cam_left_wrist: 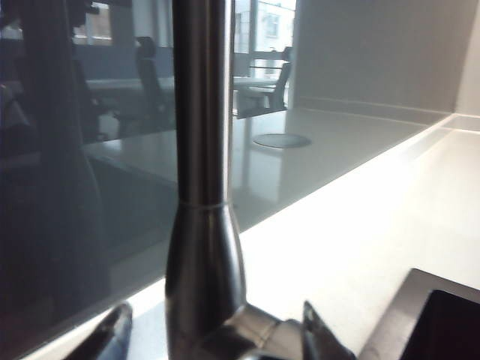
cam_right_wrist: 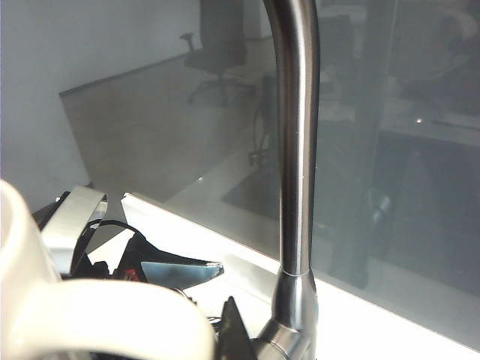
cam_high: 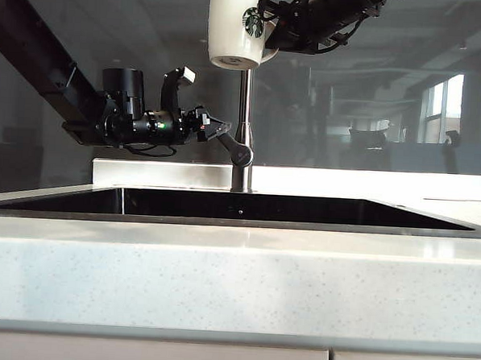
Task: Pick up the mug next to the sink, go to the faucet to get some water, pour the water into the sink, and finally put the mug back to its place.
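The right tool (cam_high: 274, 37) is holding the white ceramic mug with the green round logo (cam_high: 236, 26) by its loop handle, high at the 12 o'clock edge of the exterior view, in front of the upper part of the tall brushed-steel tube faucet (cam_high: 242, 148). The mug is hanging roughly upright, with its underside facing the camera. Its inside is not showing in any view, so whether it is carrying water cannot be told. No stream is visible at the spout.

The left tool (cam_high: 224, 132) is sitting at 9 o'clock of the faucet, its fingers spread on either side of the short angled lever handle (cam_high: 239, 153). In the left wrist view the two fingertips (cam_left_wrist: 321, 330) are flanking the handle's root at the faucet (cam_left_wrist: 201, 187); whether they are pressing on it cannot be told.

The wide dark-walled rectangular sink (cam_high: 102, 198), sunk into the pale speckled stone surface (cam_high: 235, 284), is looking empty and dry as far as the glossy walls are showing.

Risks: the left fingers are open around a smooth, slanted lever, so they could slip off while pushing, or open the flow too hard and splash water onto the surface. The mug is being held by the handle alone, so added water weight could make it swing or tilt. The rim is also close to the spout and could knock against it.
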You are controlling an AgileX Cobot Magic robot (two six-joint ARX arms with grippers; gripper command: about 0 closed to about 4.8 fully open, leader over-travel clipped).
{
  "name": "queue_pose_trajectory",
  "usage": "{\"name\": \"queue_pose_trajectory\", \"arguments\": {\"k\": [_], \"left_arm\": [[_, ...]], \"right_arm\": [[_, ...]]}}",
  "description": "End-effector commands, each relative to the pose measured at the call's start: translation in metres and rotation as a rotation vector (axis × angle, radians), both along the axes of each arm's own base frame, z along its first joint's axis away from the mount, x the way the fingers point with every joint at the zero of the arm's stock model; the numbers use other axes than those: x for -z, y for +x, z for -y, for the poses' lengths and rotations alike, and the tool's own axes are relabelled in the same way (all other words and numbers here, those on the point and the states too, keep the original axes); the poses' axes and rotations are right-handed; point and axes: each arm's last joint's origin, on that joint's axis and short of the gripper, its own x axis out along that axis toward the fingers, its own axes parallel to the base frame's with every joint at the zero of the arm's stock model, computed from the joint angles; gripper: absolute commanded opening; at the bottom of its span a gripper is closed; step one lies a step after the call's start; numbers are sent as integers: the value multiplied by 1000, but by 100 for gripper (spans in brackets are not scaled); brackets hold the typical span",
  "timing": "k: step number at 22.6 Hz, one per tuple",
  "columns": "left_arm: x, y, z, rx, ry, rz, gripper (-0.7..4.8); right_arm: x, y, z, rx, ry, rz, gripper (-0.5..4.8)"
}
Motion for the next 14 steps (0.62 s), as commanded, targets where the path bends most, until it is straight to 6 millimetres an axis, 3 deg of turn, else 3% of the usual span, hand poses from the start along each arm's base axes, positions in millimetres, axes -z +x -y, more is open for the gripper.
{"name": "queue_pose_trajectory", "arguments": {"k": [1,5,14], "left_arm": [[11,9,-22,-182,8,-55,283],[8,9,-27,-153,2,-60,352],[-9,2,-62,196,-31,-100,354]], "right_arm": [[-24,-7,2,-6,58,104,-3],[-23,-7,2,-6,49,101,-3],[-21,-2,13,30,41,80,-3]]}}
